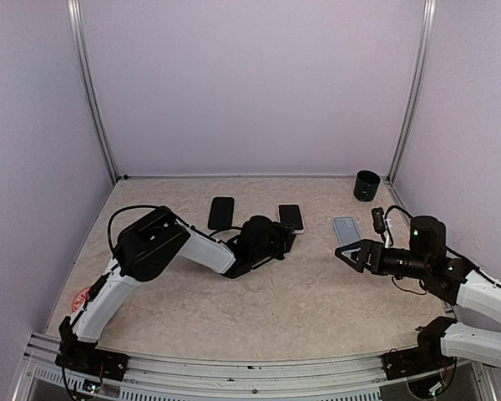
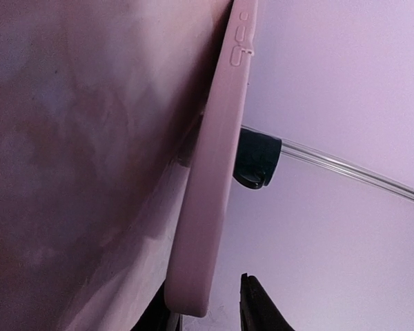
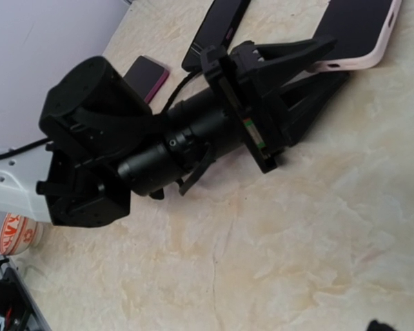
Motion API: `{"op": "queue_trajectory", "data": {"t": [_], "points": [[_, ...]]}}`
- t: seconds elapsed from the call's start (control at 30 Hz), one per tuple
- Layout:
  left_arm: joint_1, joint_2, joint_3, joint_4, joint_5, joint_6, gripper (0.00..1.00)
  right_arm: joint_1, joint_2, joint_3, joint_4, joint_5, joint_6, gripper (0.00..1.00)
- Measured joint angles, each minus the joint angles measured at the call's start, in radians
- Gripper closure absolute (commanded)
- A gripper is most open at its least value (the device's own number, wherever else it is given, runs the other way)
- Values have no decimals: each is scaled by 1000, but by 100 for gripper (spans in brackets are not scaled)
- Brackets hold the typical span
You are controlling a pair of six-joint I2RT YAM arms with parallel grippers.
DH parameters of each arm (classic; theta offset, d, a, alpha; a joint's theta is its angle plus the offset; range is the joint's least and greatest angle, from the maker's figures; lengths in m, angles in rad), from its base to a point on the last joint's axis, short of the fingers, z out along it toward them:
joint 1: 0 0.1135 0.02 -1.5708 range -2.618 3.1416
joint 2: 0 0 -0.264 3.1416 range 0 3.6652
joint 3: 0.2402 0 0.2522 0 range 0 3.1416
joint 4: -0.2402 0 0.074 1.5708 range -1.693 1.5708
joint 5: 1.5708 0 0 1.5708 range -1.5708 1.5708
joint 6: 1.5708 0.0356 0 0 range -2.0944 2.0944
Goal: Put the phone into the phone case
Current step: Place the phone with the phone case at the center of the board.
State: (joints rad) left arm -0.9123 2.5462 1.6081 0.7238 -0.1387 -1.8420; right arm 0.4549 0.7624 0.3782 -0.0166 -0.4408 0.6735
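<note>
The pink phone case (image 1: 290,217) lies flat at mid-table, and a dark phone face (image 3: 355,21) fills the inside of its rim. My left gripper (image 1: 285,236) reaches in low from the left and straddles the near end of the case. In the left wrist view the pink case (image 2: 217,172) shows edge-on beside the left finger, with a gap to the right finger (image 2: 259,307), so the jaws stand open. My right gripper (image 1: 344,255) hovers open to the right with nothing in it, apart from the case.
A bare black phone (image 1: 221,213) lies left of the pink case. A pale clear case (image 1: 346,227) lies to its right. A black cup (image 1: 366,185) stands at the back right corner. A purple phone (image 3: 146,72) lies behind the left arm. Walls enclose three sides.
</note>
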Motion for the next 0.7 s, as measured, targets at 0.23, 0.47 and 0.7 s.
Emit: {"op": "queue_trajectory", "data": {"t": [0.23, 0.47, 0.7], "points": [[0, -3, -21, 37, 5, -8, 69, 0, -2, -3, 0, -1, 0, 0], [-8, -24, -63, 53, 7, -21, 61, 0, -12, -6, 0, -1, 1, 0], [-21, -69, -55, -87, -12, -29, 56, 0, -16, -6, 0, -4, 1, 0]]}}
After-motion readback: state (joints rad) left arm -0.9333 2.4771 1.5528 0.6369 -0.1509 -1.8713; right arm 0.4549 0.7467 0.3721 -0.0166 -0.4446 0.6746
